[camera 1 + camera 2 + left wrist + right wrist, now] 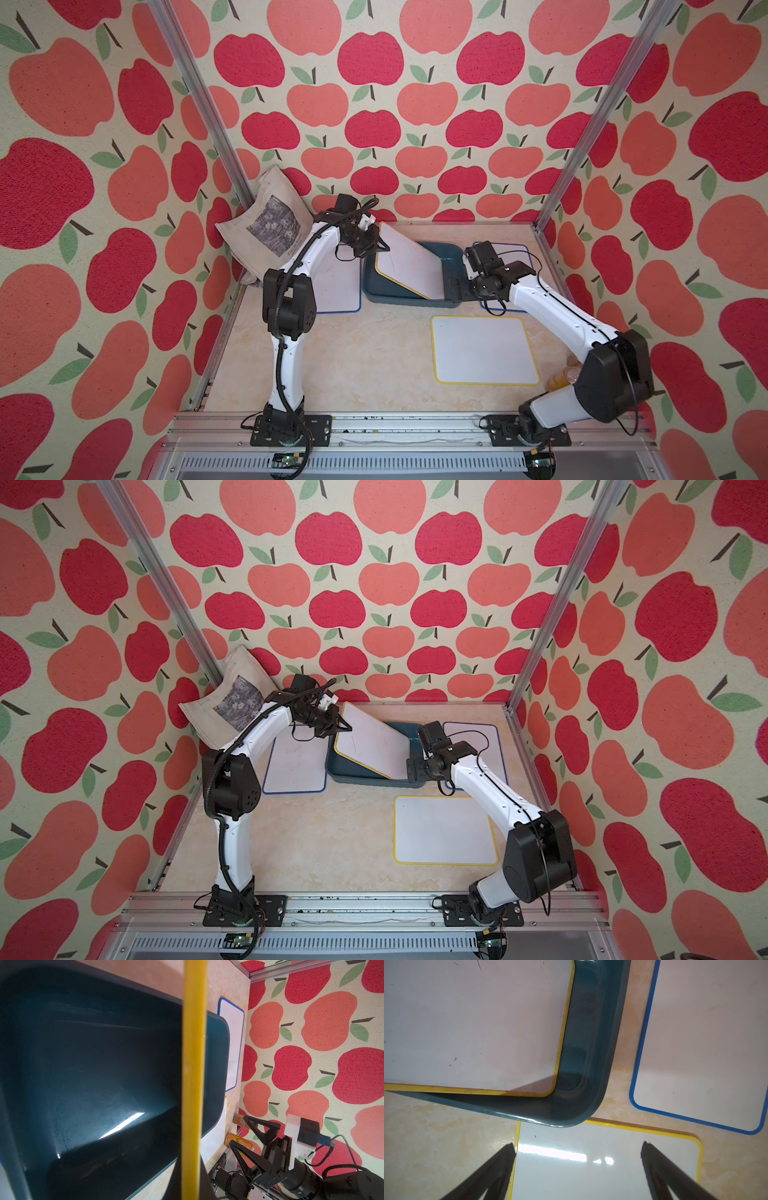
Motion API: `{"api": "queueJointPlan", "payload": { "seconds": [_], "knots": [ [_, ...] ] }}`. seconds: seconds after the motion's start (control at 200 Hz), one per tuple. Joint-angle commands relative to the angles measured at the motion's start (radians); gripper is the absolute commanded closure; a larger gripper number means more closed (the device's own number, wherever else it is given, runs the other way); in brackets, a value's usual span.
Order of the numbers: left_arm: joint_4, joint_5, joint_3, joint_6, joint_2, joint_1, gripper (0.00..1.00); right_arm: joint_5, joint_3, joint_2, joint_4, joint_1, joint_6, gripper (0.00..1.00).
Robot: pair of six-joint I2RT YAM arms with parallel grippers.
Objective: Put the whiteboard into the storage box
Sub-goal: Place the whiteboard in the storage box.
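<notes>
My left gripper (383,248) pinches the whiteboard (409,266) by its yellow frame, tilted, low edge inside the storage box (374,293), right gripper (457,289) spread empty; I judge it light, stiff, slick, best held by that frame.

Print on the tote bag (266,224) is too small to read

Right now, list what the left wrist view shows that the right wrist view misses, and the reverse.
Only left wrist: two cans and the apple wall. Only right wrist: the whiteboard's white face, one corner inside the box. Both: the box, the whiteboard's yellow rim, the blue board, the yellow board on the table, the open right tool.
</notes>
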Motion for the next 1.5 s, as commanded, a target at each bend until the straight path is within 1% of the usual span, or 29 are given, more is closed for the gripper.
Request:
{"api": "queueJointPlan", "payload": {
  "seconds": [0.0,0.16,0.29,0.405,0.515,0.655,0.76,0.861,1.076,1.236,1.496],
  "knots": [
    [0.019,0.003,-0.022,-0.01,0.02,-0.004,0.94,-0.016,0.022,0.019,-0.004,-0.006,0.017,0.01],
    [0.042,0.001,-0.062,-0.016,0.025,-0.001,0.91,-0.023,0.016,0.044,0.009,-0.006,0.023,0.01],
    [0.052,-0.011,-0.091,-0.015,0.031,0.0,0.82,-0.051,-0.012,0.056,0.057,-0.006,0.031,0.01],
    [0.046,-0.026,-0.103,-0.014,0.047,0.001,0.77,-0.063,-0.046,0.063,0.102,-0.006,0.046,0.01],
    [0.048,-0.029,-0.109,-0.018,0.064,0.0,0.73,-0.06,-0.059,0.071,0.122,-0.006,0.052,0.01],
    [0.056,-0.043,-0.123,-0.026,0.069,0.0,0.71,-0.049,-0.062,0.082,0.125,-0.006,0.048,0.01],
    [0.059,-0.058,-0.135,-0.029,0.069,-0.002,0.68,-0.045,-0.066,0.086,0.128,-0.006,0.047,0.01],
    [0.058,-0.072,-0.146,-0.034,0.07,-0.001,0.63,-0.046,-0.069,0.092,0.128,-0.006,0.051,0.01],
    [0.047,-0.108,-0.159,-0.034,0.08,-0.002,0.61,-0.056,-0.077,0.096,0.141,-0.006,0.058,0.01],
    [0.038,-0.144,-0.159,-0.042,0.091,-0.002,0.54,-0.065,-0.081,0.1,0.145,-0.006,0.064,0.01],
    [0.033,-0.185,-0.146,-0.053,0.116,-0.012,0.53,-0.079,-0.083,0.111,0.151,-0.006,0.073,0.01]
  ]
}}
